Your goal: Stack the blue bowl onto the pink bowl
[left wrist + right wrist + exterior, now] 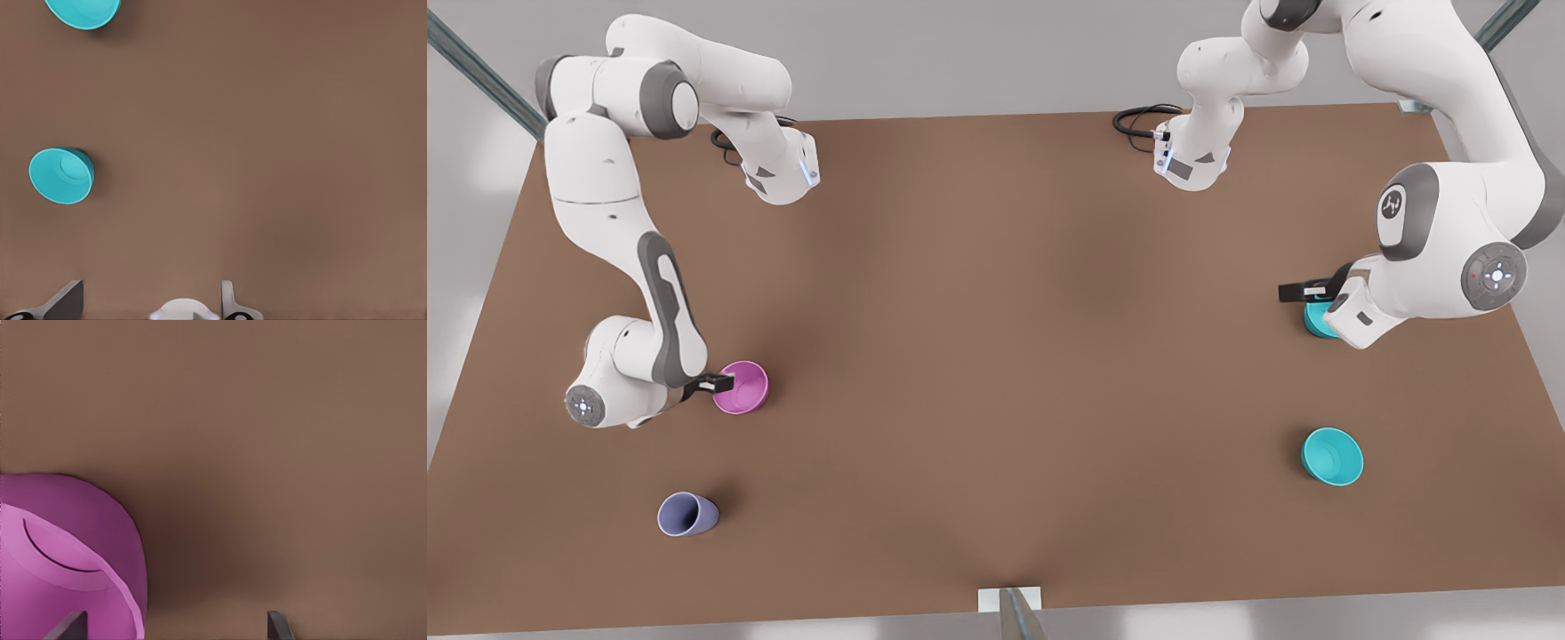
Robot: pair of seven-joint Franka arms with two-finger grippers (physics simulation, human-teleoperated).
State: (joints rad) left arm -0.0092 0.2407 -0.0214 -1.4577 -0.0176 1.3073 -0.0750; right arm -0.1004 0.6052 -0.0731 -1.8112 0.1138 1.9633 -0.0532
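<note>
The table is a flat, matte brown board. On it, all the vessels look like smooth, plain plastic. The pink bowl sits on the front view's left, round and glossy, with its inside paler than its wall. The right gripper is at its rim. In the right wrist view its dark fingers are spread wide. One of them is by the bowl's curved magenta wall, and a thin arc there marks the bowl's inner floor.

The blue bowl rests by itself, near on the front view's right, bright turquoise and well apart from the pink one. Farther back, a darker teal bowl is half hidden under the left gripper. The left wrist view shows that gripper's fingers parted with bare table between them, and two turquoise bowls ahead of the fingers; I cannot tell which is which. A lavender tapered cup lies near, on the front view's left.
</note>
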